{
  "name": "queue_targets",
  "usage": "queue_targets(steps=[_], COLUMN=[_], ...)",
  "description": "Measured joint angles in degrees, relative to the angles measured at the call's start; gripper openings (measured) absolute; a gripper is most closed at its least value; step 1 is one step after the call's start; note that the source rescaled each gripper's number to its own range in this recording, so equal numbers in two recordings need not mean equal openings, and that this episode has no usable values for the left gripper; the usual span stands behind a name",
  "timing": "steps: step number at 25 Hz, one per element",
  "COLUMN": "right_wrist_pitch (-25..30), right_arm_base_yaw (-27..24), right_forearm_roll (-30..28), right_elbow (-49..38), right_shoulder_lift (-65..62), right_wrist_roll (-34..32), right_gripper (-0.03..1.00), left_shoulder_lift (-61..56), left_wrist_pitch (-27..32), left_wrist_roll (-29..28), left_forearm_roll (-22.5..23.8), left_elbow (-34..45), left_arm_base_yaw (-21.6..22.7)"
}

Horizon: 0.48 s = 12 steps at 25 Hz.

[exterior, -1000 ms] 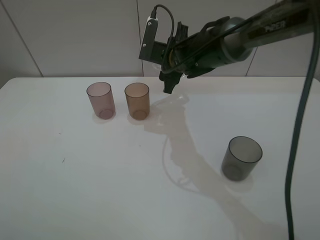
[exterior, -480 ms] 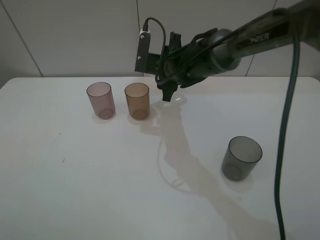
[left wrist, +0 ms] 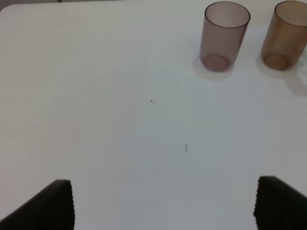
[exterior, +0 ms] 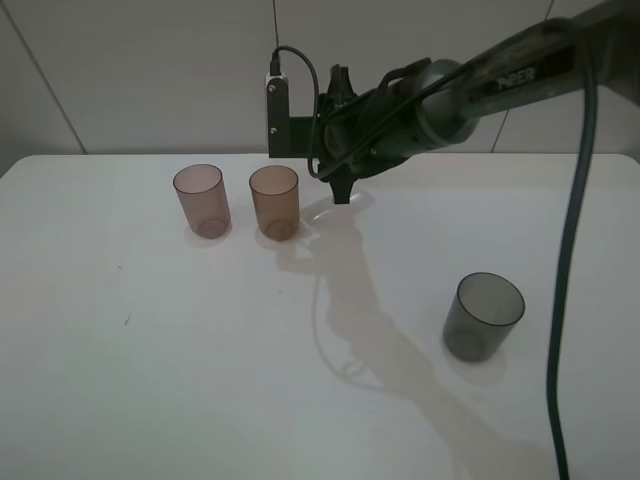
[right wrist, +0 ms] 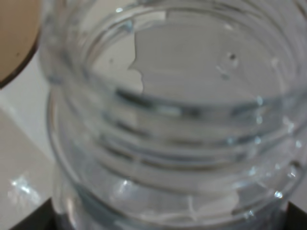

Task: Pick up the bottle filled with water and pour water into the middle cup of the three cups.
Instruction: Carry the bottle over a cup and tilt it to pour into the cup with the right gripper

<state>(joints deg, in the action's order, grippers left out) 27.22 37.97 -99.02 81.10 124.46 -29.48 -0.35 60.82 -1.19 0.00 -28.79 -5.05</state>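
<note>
The clear bottle (right wrist: pixel 182 120) fills the right wrist view, its wide threaded neck open and uncapped. My right gripper (exterior: pixel 340 188) is shut on it, with dark fingers (right wrist: pixel 26 218) at its sides, low over the table just right of the amber-brown middle cup (exterior: pixel 274 200). In the exterior view the gripper hides most of the bottle. The cup's rim (right wrist: pixel 14 43) shows beside the bottle's neck. The pinkish-mauve cup (exterior: pixel 200 198) stands left of the amber one, and the smoky-grey cup (exterior: pixel 484 315) stands apart at the front right. My left gripper (left wrist: pixel 168 206) is open and empty, well short of the pink cup (left wrist: pixel 225 36) and amber cup (left wrist: pixel 288 36).
The white table (exterior: pixel 150 380) has a rounded far left corner and a wall close behind it. The right arm's black cable (exterior: pixel 570 260) hangs down on the right side.
My right gripper has moved down a little with the bottle, and its wrist has turned. The cups have not moved.
</note>
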Motion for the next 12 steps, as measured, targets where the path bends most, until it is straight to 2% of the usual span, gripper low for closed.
queue_targets(steps=[12], right_wrist_pitch=[-0.40], right_arm_base_yaw=[0.00], right_forearm_roll=[0.00], right_elbow=[0.00], right_shoulder_lift=[0.00], right_wrist_roll=[8.37], right_gripper=[0.00], left_shoulder_lift=[0.00], left_wrist_pitch=[0.00], left_wrist_roll=[0.00], left_forearm_roll=[0.00], left_elbow=[0.00], left_arm_base_yaw=[0.00])
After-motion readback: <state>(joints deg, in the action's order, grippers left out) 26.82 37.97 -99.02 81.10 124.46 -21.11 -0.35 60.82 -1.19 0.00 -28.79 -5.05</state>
